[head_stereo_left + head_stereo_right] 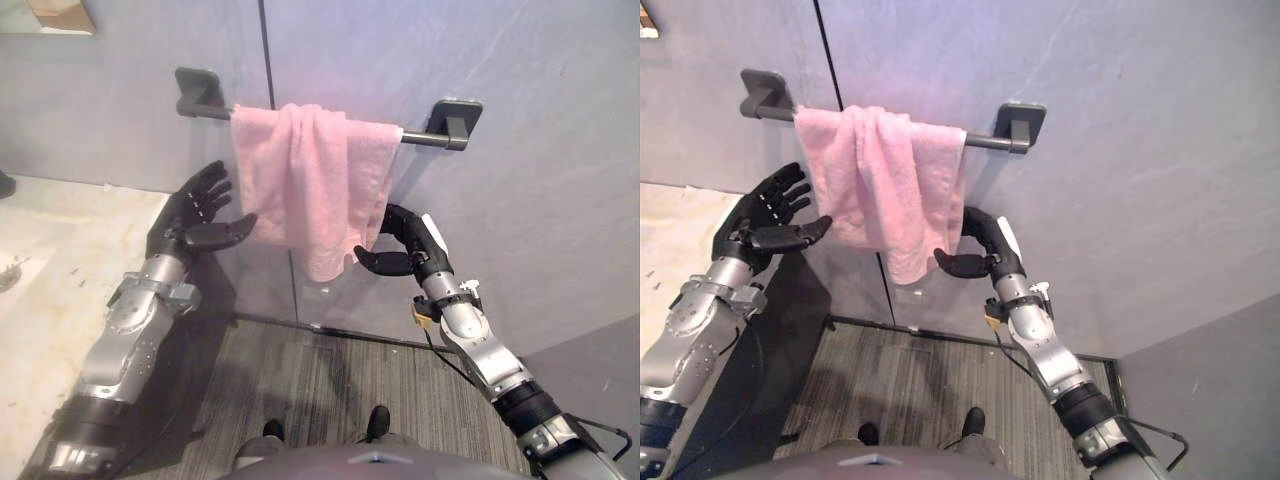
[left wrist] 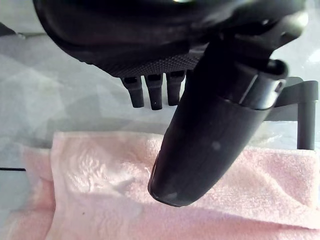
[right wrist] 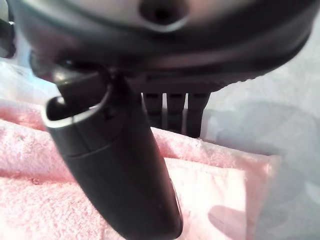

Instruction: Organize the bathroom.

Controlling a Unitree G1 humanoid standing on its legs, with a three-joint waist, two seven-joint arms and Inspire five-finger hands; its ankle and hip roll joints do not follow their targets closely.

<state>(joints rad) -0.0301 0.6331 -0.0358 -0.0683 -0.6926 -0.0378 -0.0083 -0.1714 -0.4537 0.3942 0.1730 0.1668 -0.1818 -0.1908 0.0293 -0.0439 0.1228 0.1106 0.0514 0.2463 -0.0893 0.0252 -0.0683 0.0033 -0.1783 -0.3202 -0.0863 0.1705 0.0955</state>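
A pink towel [image 1: 310, 185] hangs bunched over a dark grey bar [image 1: 425, 138] fixed to the grey wall. My left hand [image 1: 185, 215] is open just left of the towel, palm turned to it, and its thumb tip reaches the towel's left edge. My right hand [image 1: 405, 240] is open at the towel's lower right edge. Its fingertips reach behind the cloth and its thumb points at the bottom corner. The left wrist view has the thumb [image 2: 210, 140] over the towel [image 2: 100, 175], not closed on it. In the right wrist view the towel [image 3: 50, 200] lies over the tips of the straight fingers.
The bar sits on two dark brackets [image 1: 197, 90] [image 1: 455, 120]. A black vertical seam [image 1: 265, 50] runs down the wall behind the towel. Grey plank flooring [image 1: 330, 390] lies below, with a pale counter top [image 1: 50, 260] at the left.
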